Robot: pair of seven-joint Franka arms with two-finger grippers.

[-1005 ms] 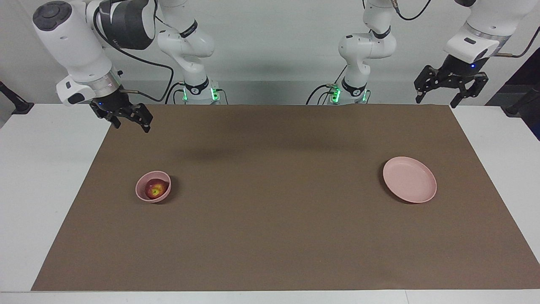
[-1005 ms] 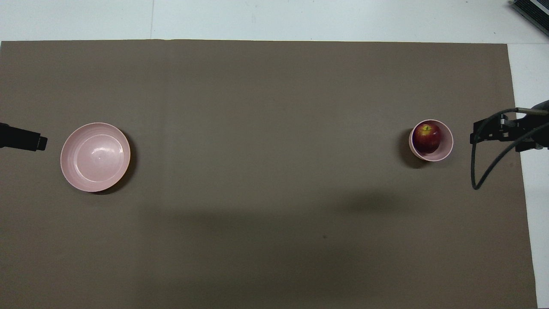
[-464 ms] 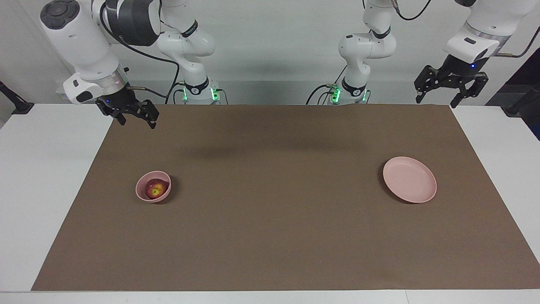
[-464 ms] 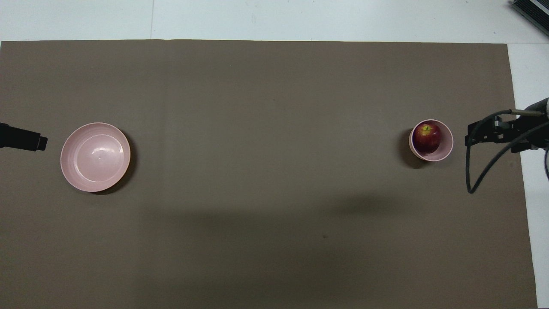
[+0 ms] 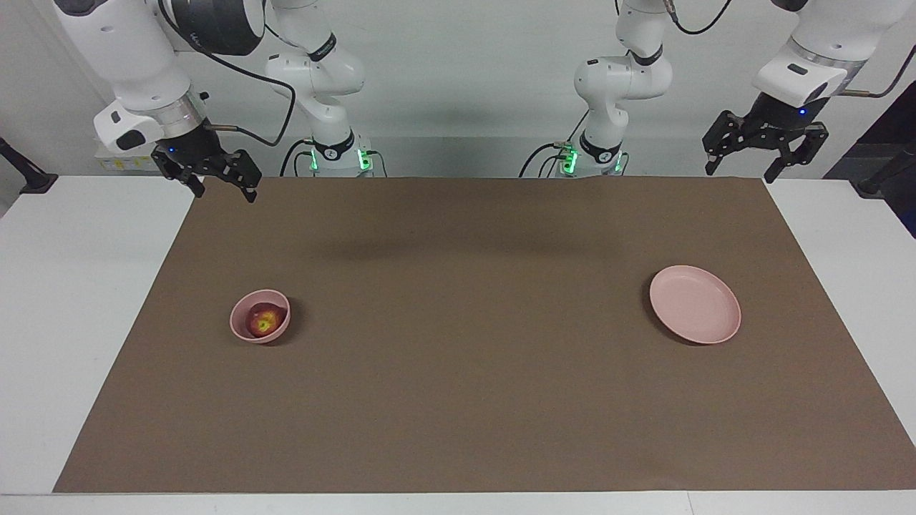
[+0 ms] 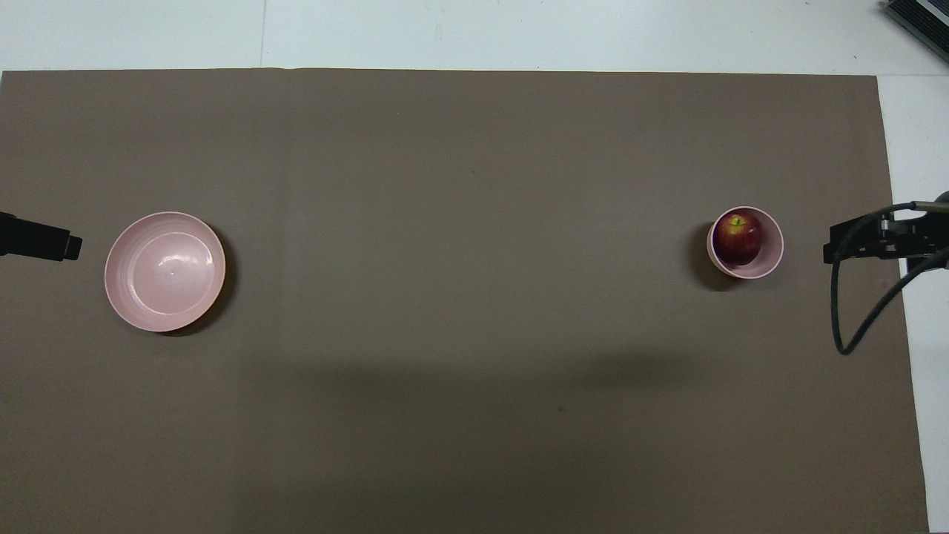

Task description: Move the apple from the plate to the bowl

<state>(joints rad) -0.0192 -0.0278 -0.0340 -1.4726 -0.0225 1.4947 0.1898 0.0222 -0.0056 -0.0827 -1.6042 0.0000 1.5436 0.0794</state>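
Brown matting covers the worktop; on it I see the apple (image 5: 264, 321) already in the bowl (image 5: 240, 325), toward the right arm's end. One apple, one bowl, one bare plate (image 5: 695, 304). Both hands hang released: right hand (image 5: 217, 180), left hand (image 5: 761, 147). My only worry: a stray descent knocking the bowl.

A soft sheen is being shown by the smooth plastic-looking plate (image 6: 164, 271) and bowl (image 6: 771, 256). Light is being reflected off the apple's (image 6: 738, 236) glossy skin; the brown mat (image 6: 474, 334) is being seen as matt
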